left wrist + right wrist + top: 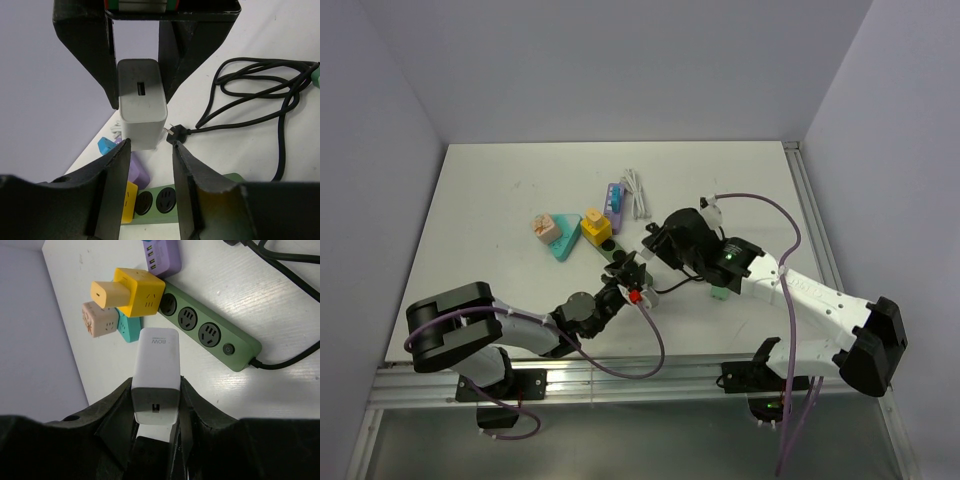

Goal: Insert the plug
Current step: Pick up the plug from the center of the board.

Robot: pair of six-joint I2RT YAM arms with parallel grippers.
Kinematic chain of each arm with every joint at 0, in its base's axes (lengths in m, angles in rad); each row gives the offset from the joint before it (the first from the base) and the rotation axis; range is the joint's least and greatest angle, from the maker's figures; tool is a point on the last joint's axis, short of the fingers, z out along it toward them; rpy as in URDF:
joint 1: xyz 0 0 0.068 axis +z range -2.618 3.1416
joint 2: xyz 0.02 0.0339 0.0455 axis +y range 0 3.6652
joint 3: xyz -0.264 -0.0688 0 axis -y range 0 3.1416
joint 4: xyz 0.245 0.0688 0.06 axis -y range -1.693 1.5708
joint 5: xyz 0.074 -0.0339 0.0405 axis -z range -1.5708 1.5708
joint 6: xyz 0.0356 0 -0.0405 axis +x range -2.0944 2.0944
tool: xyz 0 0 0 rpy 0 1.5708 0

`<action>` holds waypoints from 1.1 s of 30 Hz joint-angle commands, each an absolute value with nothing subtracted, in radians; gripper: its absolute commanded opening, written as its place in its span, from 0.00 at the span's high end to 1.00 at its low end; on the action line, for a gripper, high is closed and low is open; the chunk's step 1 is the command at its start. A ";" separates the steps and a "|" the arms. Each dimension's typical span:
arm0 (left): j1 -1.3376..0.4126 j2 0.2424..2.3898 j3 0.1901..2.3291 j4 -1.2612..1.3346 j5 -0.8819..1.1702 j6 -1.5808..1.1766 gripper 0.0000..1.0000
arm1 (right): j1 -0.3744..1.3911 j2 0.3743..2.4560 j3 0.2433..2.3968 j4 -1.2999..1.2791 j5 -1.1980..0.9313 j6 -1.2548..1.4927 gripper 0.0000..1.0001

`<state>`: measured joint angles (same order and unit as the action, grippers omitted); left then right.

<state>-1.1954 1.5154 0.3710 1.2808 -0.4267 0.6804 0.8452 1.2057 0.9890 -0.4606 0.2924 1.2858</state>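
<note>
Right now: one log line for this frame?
right gripper shut on white rectangular charger | left gripper open, close to it | green power strip: charger not inserted

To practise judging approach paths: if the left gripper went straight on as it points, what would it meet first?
Most likely the white charger held by the right gripper, directly ahead of the left gripper; how near is unclear.

— What lies at the back of the table (pixel 500 200)?
— A purple charger (pixel 614 199) beside a white cable (pixel 638 192).
— And left?
— A yellow cube (pixel 595 225), a teal block (pixel 565 240), a pink cube (pixel 542 228) touching it.
</note>
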 commanded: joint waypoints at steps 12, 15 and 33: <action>-1.203 1.535 0.403 1.592 -0.367 0.729 0.54 | 0.905 1.183 1.006 -0.417 0.221 1.313 1.00; -1.203 1.546 0.396 1.628 -0.373 0.739 0.54 | 0.911 1.173 1.003 -0.417 0.215 1.319 1.00; -1.197 1.623 0.410 1.805 -0.396 0.787 0.71 | 0.940 1.157 0.971 -0.351 0.126 1.361 1.00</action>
<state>-1.1976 1.6077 0.3798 1.3018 -0.4225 0.7700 0.9089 1.1923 0.9867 -0.4343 0.2302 1.3251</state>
